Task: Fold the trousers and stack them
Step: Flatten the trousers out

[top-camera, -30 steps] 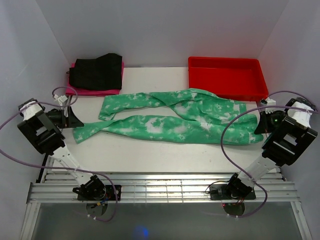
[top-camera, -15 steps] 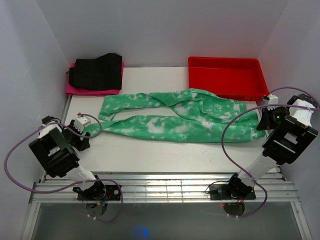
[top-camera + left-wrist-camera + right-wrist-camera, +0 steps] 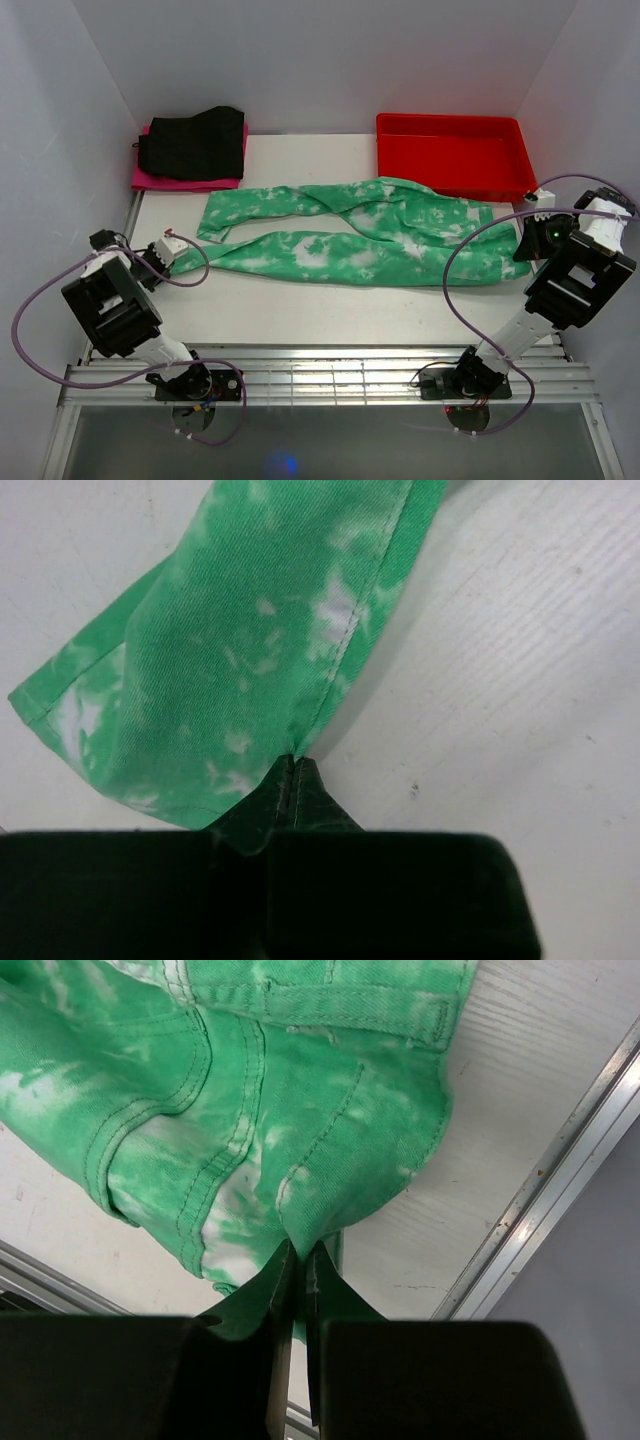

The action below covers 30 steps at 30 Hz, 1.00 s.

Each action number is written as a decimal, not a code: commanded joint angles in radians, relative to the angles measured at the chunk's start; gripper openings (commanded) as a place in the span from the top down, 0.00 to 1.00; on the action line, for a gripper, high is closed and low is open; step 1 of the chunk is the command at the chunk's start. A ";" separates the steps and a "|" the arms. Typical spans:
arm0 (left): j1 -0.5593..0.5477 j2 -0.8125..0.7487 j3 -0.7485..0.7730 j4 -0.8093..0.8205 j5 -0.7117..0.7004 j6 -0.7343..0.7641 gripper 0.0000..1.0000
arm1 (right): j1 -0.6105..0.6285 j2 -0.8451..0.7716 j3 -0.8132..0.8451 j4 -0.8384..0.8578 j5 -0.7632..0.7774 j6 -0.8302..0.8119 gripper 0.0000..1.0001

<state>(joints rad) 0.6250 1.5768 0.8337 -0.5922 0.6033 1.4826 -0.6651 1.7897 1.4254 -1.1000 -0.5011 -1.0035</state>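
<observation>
The trousers (image 3: 340, 235), bright green with white tie-dye blotches, lie stretched across the table, waist at the right, two legs running left. My left gripper (image 3: 172, 252) is shut on the hem end of the nearer leg (image 3: 220, 670), the cloth pinched at its tips (image 3: 292, 765). My right gripper (image 3: 528, 240) is shut on the waist end (image 3: 290, 1110), fabric pulled into its tips (image 3: 298, 1250). The farther leg (image 3: 250, 205) lies free on the table.
A black garment (image 3: 192, 142) lies folded on a pink garment (image 3: 160, 180) at the back left corner. A red tray (image 3: 452, 155) stands at the back right. Metal rails (image 3: 320, 375) run along the near table edge.
My left arm turned and came down to the near leg's hem and its gripper shut on the cloth. The right arm stayed put, holding the waist.
</observation>
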 commanded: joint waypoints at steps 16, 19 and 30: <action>0.093 0.050 0.666 -0.708 0.260 -0.357 1.00 | -0.034 -0.138 0.059 -0.103 0.053 -0.218 0.92; 0.084 0.255 0.853 -0.574 0.262 -0.627 1.00 | 0.014 -0.017 0.118 -0.077 0.096 -0.149 0.92; -0.048 0.309 0.766 -0.210 -0.003 -0.819 0.19 | 0.319 0.161 0.299 0.060 0.202 0.284 0.40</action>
<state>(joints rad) 0.5655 2.1838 1.7447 -0.8318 0.6689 0.5282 -0.3115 2.1235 1.7477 -1.0222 -0.3145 -0.7406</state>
